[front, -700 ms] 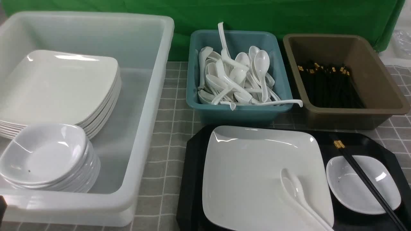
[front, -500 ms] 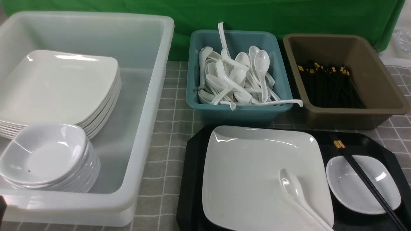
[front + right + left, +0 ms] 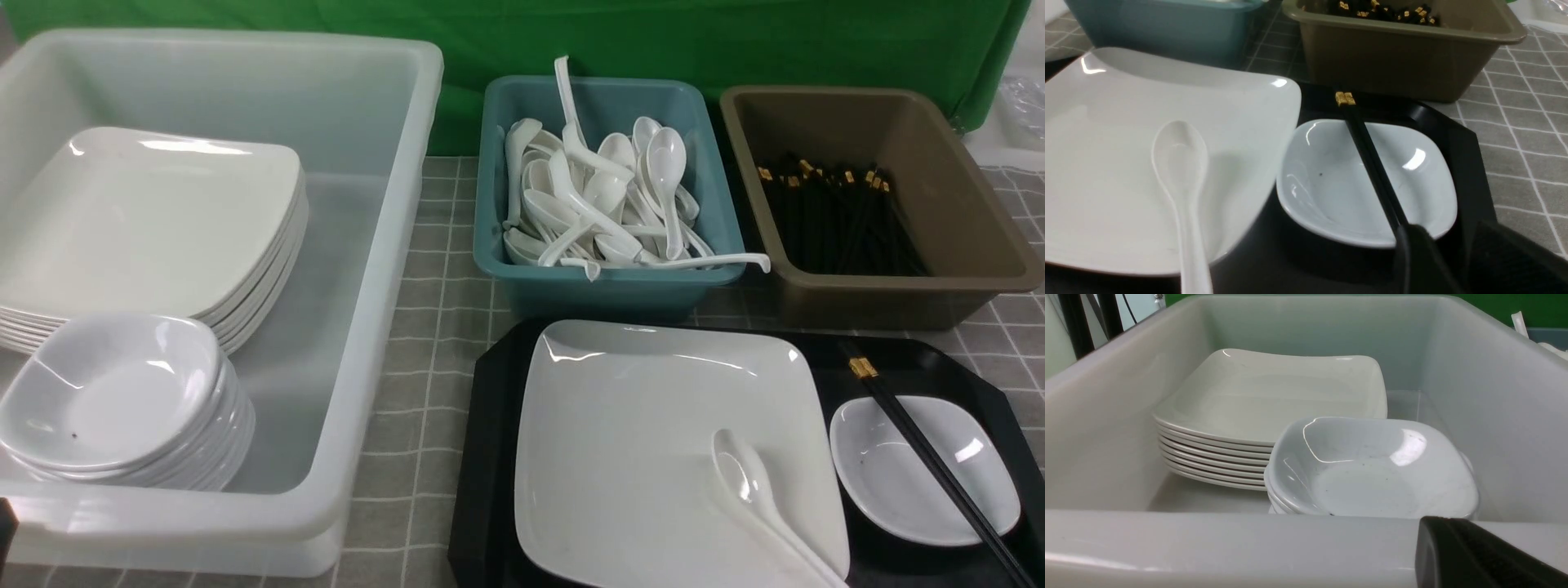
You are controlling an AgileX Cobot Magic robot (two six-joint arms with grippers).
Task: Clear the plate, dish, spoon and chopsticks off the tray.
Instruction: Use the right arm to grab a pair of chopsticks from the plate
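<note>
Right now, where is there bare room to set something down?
Bare: floor of the white tub, right of the plate stack and dish stack; the cloth strip between that tub and the tray. Crowded: the tray, filled by plate, spoon, dish, chopsticks.

White plate [image 3: 637,441], dish [image 3: 890,482], spoon [image 3: 747,482]; black tray [image 3: 482,457]; black chopsticks [image 3: 922,455], gold band; teal tub [image 3: 604,286]; brown tub [image 3: 955,196].

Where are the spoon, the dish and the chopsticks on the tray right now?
spoon [image 3: 739,478]: front view, inside its bowl.
dish [image 3: 886,482]: front view, on the bare floor beside the sticks.
chopsticks [image 3: 922,451]: front view, mid-shaft where they cross the dish.
</note>
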